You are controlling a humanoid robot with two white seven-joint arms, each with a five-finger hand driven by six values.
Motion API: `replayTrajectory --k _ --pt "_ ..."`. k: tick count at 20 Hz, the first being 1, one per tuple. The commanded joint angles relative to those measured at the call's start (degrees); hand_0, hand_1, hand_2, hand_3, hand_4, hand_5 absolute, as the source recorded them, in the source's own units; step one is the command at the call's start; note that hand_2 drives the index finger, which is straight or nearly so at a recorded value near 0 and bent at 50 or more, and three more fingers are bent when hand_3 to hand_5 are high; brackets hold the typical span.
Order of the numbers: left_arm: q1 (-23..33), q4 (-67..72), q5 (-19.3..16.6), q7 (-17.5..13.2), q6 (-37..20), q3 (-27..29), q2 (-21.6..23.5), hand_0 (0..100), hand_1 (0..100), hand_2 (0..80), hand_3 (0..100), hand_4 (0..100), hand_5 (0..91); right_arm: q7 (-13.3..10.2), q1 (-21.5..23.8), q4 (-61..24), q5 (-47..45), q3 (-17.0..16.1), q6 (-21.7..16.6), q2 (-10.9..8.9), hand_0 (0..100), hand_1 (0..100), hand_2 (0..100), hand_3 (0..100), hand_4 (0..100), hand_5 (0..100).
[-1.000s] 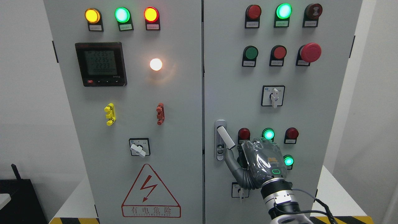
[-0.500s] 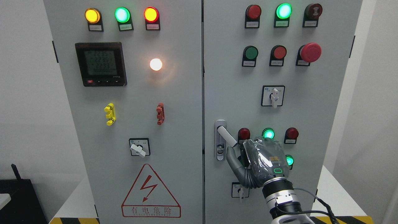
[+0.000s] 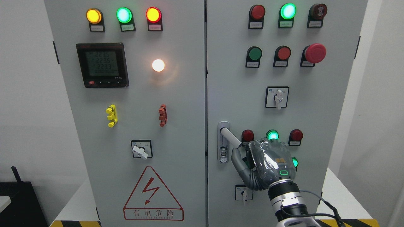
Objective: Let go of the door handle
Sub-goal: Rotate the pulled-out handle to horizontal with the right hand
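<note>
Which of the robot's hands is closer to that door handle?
Right. The right hand is at the outer end of the door handle, just below and to its right. The left hand is not in view.

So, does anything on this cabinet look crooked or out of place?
Yes. The door handle on the right door sticks out slanted from its plate instead of lying flat, with the right robot hand at its tip. Nothing looks damaged.

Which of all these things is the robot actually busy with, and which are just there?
In use:
- door handle
- right hand, at the handle's lower end

Just there:
- indicator lamps
- meter display
- emergency stop button
- warning sign
</note>
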Motion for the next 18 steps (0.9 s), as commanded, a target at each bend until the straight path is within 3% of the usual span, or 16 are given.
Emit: replayTrajectory --k 1,18 --pt "0.0 0.0 0.0 0.0 0.0 1.1 0.0 12 39 0.0 0 0 0.0 0.0 -0.1 -0.1 0.6 -0.6 0.0 -0.14 66 6 100 100 100 100" --pt "0.0 0.1 0.0 0.0 0.0 1.1 0.0 12 39 0.0 0 0 0.0 -0.1 -0.6 -0.1 0.6 -1.1 0.0 -0.23 66 6 99 100 100 100"
